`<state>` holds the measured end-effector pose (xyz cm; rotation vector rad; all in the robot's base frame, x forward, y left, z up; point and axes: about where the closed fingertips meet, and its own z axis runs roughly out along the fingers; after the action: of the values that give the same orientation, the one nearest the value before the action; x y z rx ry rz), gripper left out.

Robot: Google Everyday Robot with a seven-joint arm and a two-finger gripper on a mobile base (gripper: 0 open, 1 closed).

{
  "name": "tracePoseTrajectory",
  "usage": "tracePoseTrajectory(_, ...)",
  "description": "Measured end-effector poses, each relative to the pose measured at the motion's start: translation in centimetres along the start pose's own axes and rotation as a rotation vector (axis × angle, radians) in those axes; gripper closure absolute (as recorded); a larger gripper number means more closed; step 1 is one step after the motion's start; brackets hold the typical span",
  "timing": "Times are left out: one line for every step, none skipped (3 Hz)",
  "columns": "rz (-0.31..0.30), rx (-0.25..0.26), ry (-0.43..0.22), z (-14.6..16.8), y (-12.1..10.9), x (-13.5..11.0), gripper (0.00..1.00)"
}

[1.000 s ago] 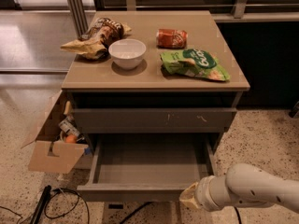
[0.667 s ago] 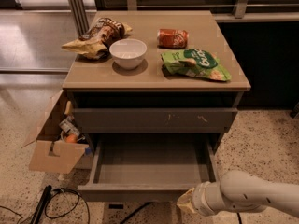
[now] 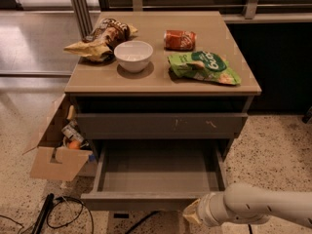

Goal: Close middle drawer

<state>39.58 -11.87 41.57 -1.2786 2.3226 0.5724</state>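
Note:
The middle drawer [image 3: 156, 172] stands pulled far out of the grey-brown cabinet, and its bare grey inside is in full view. Its plain front [image 3: 131, 201] faces the camera, low in the view. Above it, the top drawer front [image 3: 161, 125] with small pale scratch marks is closed. My gripper [image 3: 191, 213] is at the end of a white arm [image 3: 253, 206] that comes in from the lower right. It sits just below and in front of the right part of the open drawer's front. The lowest drawer is hidden.
On the cabinet top are a white bowl [image 3: 133, 55], a brown snack bag [image 3: 100, 38], a red can [image 3: 179, 39] and a green bag [image 3: 204, 67]. An open cardboard box [image 3: 56, 155] stands on the floor at the left. Black cables [image 3: 63, 211] lie on the floor at the lower left.
My gripper has moved a little left and down along the drawer's front. The drawer stands as far open as before.

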Motion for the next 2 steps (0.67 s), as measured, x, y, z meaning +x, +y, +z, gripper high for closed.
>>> tracePoseTrajectory(0.000,0.000,0.000,0.00,0.00,0.00,0.61)
tracePoseTrajectory(0.000,0.000,0.000,0.01,0.00,0.00,0.37)
